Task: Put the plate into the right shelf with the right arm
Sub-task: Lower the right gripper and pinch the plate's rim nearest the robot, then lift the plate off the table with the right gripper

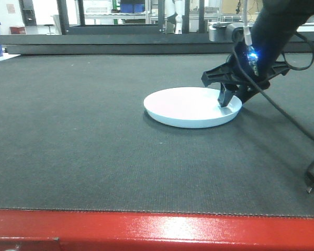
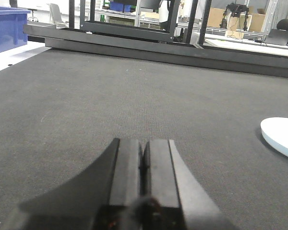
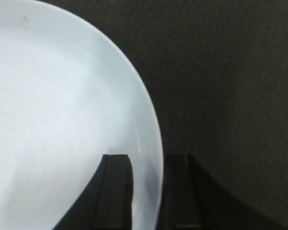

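Observation:
The white plate [image 1: 188, 107] lies flat on the dark mat, right of the middle. My right gripper [image 1: 227, 104] reaches down from the right onto its right rim. In the right wrist view the plate [image 3: 62, 120] fills the left side, and the gripper [image 3: 148, 155] straddles the rim: one finger [image 3: 116, 191] is over the plate's inside and the other is outside on the mat, with a gap between them. My left gripper [image 2: 144, 141] is shut and empty well above the mat, and the plate's edge [image 2: 281, 134] shows at its far right. The right shelf is out of view.
The mat ends at a red front edge [image 1: 157, 230]. A black cable [image 1: 309, 178] trails from the right arm onto the mat at the right. A low black frame [image 1: 146, 44] runs along the far side. A blue bin [image 2: 7, 26] stands at the far left.

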`<move>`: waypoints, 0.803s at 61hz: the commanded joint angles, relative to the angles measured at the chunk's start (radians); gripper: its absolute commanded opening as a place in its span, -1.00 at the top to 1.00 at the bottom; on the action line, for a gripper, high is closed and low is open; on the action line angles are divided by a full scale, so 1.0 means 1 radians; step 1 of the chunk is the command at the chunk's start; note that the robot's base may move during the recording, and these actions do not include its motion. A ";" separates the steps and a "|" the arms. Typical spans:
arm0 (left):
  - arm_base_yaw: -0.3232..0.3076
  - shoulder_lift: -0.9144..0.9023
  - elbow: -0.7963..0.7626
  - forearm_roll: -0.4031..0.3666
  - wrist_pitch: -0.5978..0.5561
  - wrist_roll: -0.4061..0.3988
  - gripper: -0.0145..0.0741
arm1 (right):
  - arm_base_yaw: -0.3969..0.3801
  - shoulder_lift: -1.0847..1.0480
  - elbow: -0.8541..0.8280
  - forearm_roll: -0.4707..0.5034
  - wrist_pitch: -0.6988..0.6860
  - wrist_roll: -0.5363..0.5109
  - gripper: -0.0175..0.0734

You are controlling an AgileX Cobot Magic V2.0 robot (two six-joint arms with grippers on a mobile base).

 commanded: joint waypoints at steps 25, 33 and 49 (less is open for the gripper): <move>-0.007 -0.010 0.008 0.000 -0.092 -0.006 0.78 | -0.008 -0.156 -0.028 -0.047 0.008 -0.001 0.55; -0.007 -0.010 0.008 0.000 -0.092 -0.006 0.78 | -0.028 -0.276 0.023 -0.047 0.011 0.000 0.55; -0.007 -0.010 0.008 0.000 -0.092 -0.006 0.78 | -0.079 -0.588 0.292 -0.047 -0.071 0.000 0.55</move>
